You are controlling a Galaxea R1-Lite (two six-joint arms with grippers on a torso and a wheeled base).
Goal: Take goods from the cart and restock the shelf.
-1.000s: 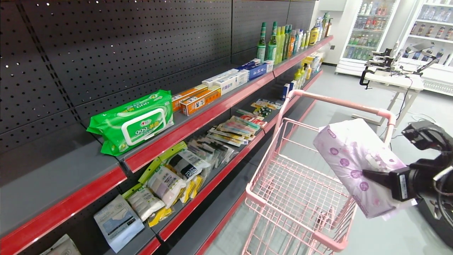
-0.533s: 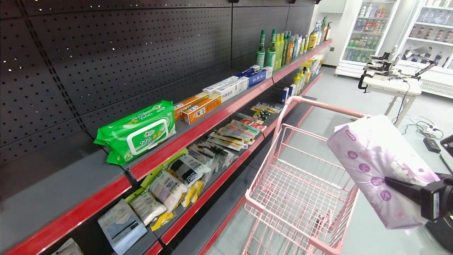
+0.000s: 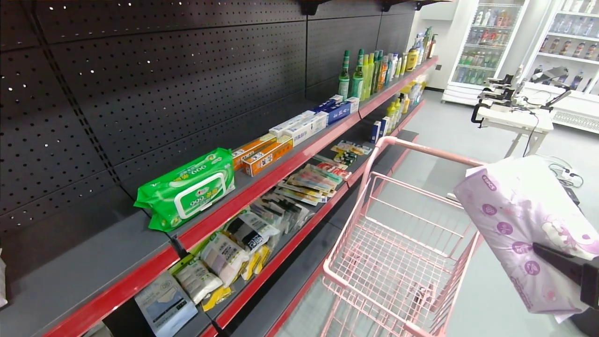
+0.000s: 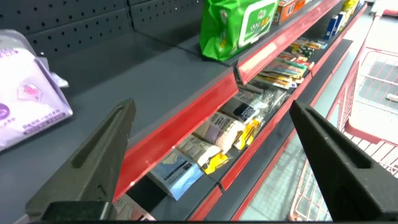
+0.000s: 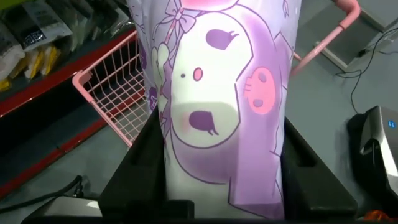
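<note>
A purple-and-white printed soft pack (image 3: 519, 224) hangs at the right, over the right rim of the pink wire cart (image 3: 374, 234). My right gripper (image 3: 559, 267) is shut on it; in the right wrist view the pack (image 5: 224, 93) sits between both fingers (image 5: 140, 162) of that gripper (image 5: 224, 158). My left gripper (image 4: 211, 109) stands open above the grey top shelf (image 4: 143, 81), nothing between its fingers. A similar purple pack (image 4: 25, 93) lies on that shelf beside it. A green wipes pack (image 3: 187, 189) lies farther along the shelf (image 3: 70, 276).
Orange and white boxes (image 3: 262, 154) and green bottles (image 3: 360, 75) line the top shelf behind its red lip (image 3: 281, 175). Sachets and bags (image 3: 234, 243) fill the lower shelf. A white table (image 3: 514, 117) and glass-door coolers (image 3: 486, 42) stand beyond the cart.
The head view has shifted, so shelf and cart sit lower in the picture. The right gripper has carried the purple pack to the right, where it now hides the cart's right handle corner.
</note>
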